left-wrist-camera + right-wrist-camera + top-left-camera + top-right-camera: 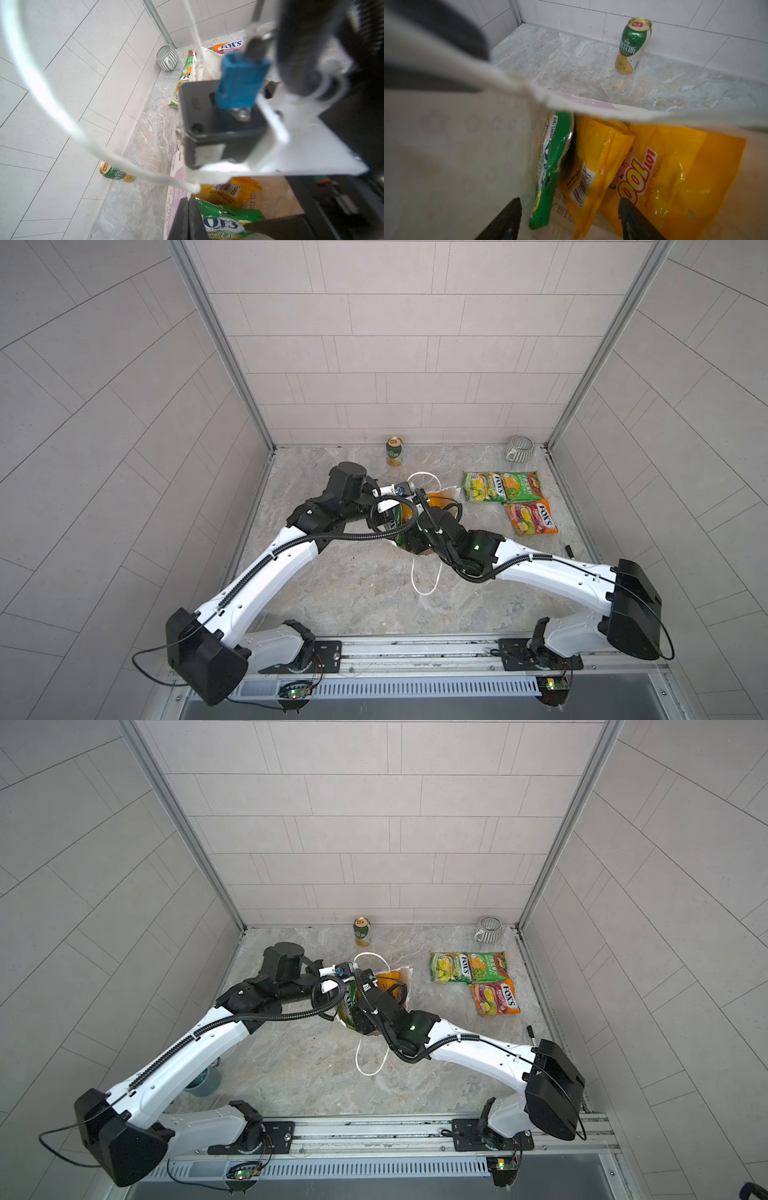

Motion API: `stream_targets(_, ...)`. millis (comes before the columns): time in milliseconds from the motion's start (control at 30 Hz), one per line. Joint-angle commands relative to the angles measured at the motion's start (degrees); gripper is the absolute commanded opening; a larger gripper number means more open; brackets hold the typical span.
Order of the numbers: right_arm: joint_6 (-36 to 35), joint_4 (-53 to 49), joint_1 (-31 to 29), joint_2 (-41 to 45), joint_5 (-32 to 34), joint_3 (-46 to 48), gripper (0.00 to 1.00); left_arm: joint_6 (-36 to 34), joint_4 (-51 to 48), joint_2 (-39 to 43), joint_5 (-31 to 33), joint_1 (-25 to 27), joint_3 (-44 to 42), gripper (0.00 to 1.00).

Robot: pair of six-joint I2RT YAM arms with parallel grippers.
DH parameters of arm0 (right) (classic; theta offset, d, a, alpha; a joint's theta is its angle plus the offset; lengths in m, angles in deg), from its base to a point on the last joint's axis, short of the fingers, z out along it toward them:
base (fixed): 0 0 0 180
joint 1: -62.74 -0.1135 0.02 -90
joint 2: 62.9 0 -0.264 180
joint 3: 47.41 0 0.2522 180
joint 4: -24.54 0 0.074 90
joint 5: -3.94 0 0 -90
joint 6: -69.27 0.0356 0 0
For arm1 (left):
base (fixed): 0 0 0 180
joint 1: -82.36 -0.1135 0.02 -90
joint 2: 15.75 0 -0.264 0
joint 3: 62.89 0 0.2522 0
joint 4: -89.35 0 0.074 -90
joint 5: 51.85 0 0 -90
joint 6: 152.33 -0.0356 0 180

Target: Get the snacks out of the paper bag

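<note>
In both top views, the tall white paper bag [409, 986] stands on the grey marbled table [353, 597], with both arms meeting over its mouth. Three snacks lie out on its right: a green FOX'S packet [484, 486], a second green packet [519, 485] and an orange-red packet [532, 519].

In the left wrist view, the left gripper [188, 216] has its jaws pressed together, and we judge them to pinch the bag's printed rim, just beside a third green packet [224, 222].

In the right wrist view, the right gripper [571, 218] reaches into the bag with its jaws spread wide and holding nothing. The third green packet and a barcoded yellow packet [593, 166] stand between them, and a larger yellow-orange packet [675, 170] is alongside.

We judge the task half done, with the fourth pick under way but no packet held yet. The next move calls for closing on one packet only, then lifting it clear of the rim.
</note>
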Motion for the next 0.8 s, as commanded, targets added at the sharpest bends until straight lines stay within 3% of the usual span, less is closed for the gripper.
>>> stream_targets(0,-6.68,1.44,-1.01,2.56,1.02,1.05,0.76,0.34,1.72,0.27,0.08,0.09,0.39,0.00)
stream_targets(433,-6.70,3.27,0.94,1.72,1.29,5.45,0.70,1.98,3.65,0.00,1.16,-0.10,-0.10,0.00)
stream_targets(767,-0.69,-0.28,4.61,-3.24,-0.87,0.95,0.61,1.08,4.27,0.61,0.70,-0.06,-0.87,0.00)
